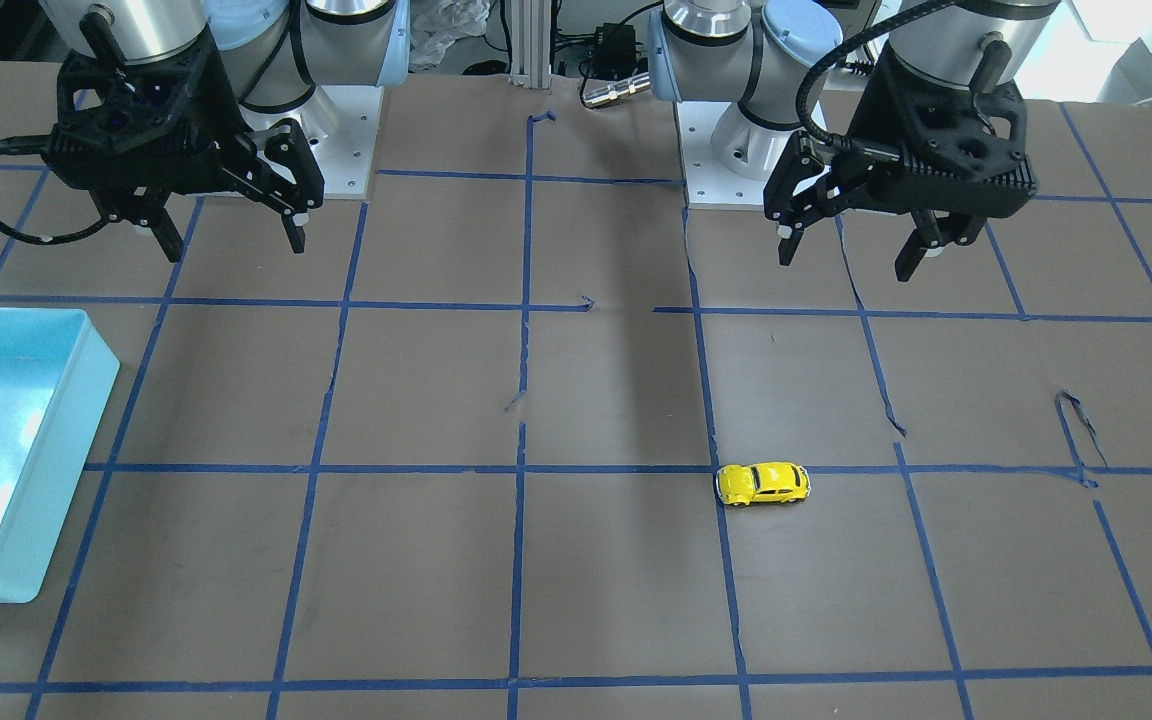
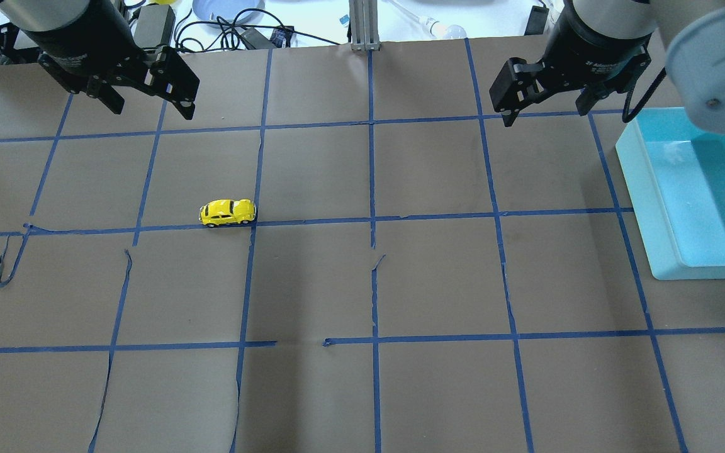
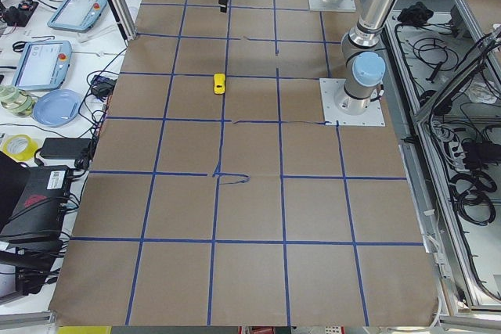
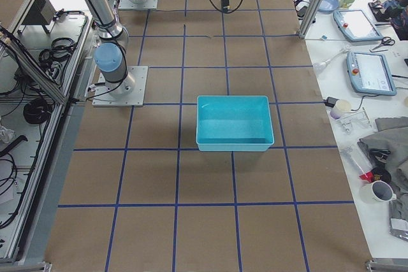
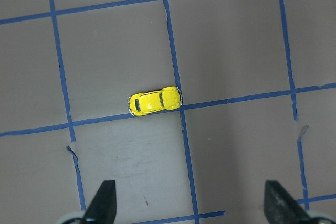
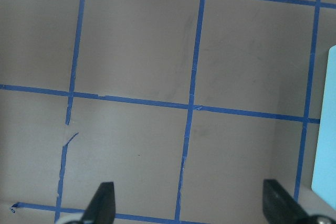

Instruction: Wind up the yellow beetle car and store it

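Observation:
The yellow beetle car point(image 2: 228, 212) stands on its wheels on the brown table, on a blue tape line left of centre; it also shows in the front-facing view point(image 1: 762, 483), the left-side view point(image 3: 219, 83) and the left wrist view point(image 5: 155, 100). My left gripper point(image 2: 148, 107) hangs open and empty high above the table's far left, well behind the car. My right gripper point(image 2: 545, 107) hangs open and empty at the far right, next to the light-blue bin point(image 2: 652, 189). In both wrist views the fingertips point(image 5: 105, 203) point(image 6: 102, 203) stand wide apart.
The light-blue bin point(image 1: 56, 480) sits at the table's right edge and holds nothing that I can see. Blue tape lines grid the brown paper, with some loose tape ends point(image 2: 7, 264). Cables, tablets and a plate lie beyond the far edge point(image 3: 55, 107).

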